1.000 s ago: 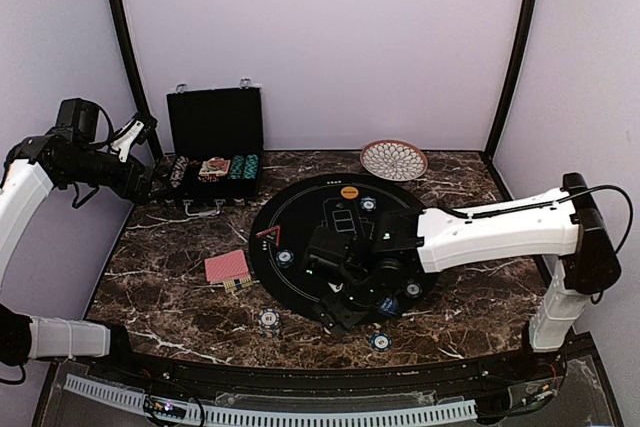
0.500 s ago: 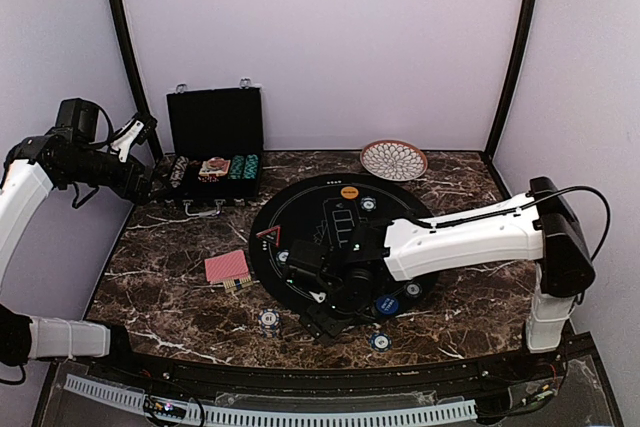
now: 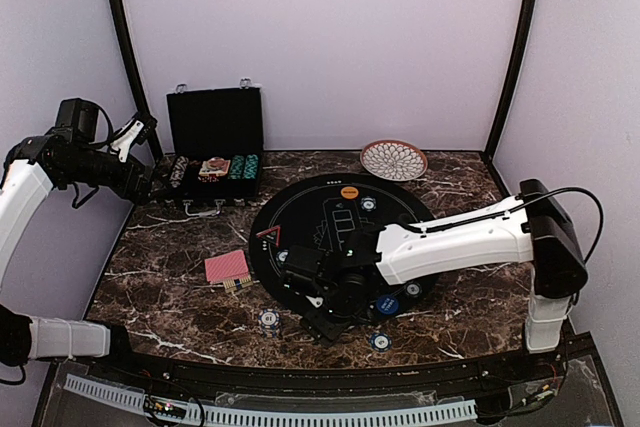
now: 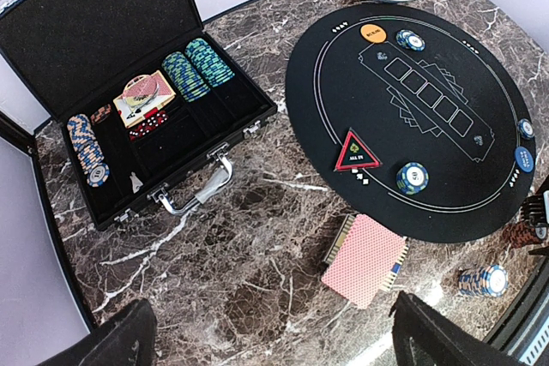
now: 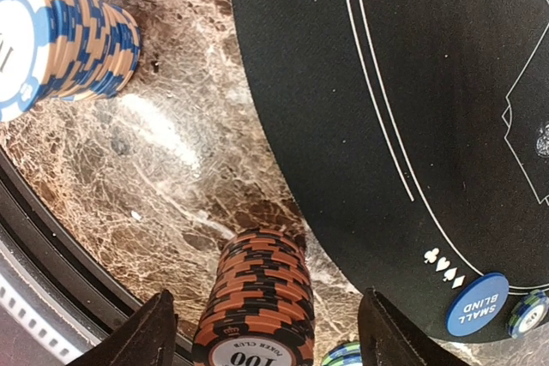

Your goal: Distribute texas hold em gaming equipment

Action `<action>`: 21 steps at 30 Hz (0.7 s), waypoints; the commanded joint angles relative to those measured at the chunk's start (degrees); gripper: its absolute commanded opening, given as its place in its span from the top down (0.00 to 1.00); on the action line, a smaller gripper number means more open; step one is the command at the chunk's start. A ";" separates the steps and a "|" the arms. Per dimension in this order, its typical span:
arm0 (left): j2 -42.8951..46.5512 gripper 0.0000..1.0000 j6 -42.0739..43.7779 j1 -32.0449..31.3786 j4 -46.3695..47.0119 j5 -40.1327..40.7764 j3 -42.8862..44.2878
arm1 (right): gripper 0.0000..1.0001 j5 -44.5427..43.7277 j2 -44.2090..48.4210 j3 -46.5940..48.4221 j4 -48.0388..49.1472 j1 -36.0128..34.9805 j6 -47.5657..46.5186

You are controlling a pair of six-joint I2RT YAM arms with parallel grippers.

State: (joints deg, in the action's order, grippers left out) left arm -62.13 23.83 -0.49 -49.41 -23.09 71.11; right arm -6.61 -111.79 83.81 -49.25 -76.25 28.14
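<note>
My right gripper [image 3: 322, 313] hangs low over the mat's front edge, open. A stack of orange-and-black chips [image 5: 257, 306] stands on the marble between its fingers [image 5: 159, 332] with gaps on both sides. A blue-and-tan chip stack [image 5: 60, 40] stands to its left [image 3: 268, 321]. Red-backed cards [image 3: 227, 267] lie left of the black mat [image 3: 330, 209]. On the mat are a red-triangle button [image 4: 357, 151], an orange button [image 4: 373, 34], a blue small-blind button [image 5: 476, 304] and single chips [image 4: 413, 177]. My left gripper [image 4: 270, 332] is open and empty, high at the far left [image 3: 135, 132].
An open black case [image 3: 215, 152] with rows of chips and a card deck stands at the back left. A patterned plate [image 3: 394, 159] sits at the back centre. Another chip stack [image 3: 378, 340] stands near the table's front edge.
My right arm has swung left along the mat's front edge. My left arm has not moved.
</note>
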 commanded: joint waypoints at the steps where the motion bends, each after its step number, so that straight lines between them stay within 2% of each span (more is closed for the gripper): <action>1: 1.39 0.01 0.78 0.32 -0.51 -0.02 0.90 | 0.29 0.46 -0.97 0.97 1.18 -0.66 -0.18; 10: 1.48 0.01 0.82 0.32 -0.43 0.11 0.61 | 0.43 -0.21 -0.23 1.12 0.82 -0.65 0.10; 15: 1.48 0.01 0.78 0.32 -0.35 -0.01 0.63 | 0.58 -0.99 0.17 1.44 0.20 -0.57 0.29; 21: 1.60 0.01 0.81 0.32 -0.42 0.09 0.61 | 0.68 -0.76 0.14 1.26 0.22 -0.57 0.34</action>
State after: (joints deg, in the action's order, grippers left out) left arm -62.11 23.86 -0.49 -49.41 -23.07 71.11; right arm -6.46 -112.22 83.83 -48.90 -76.25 28.29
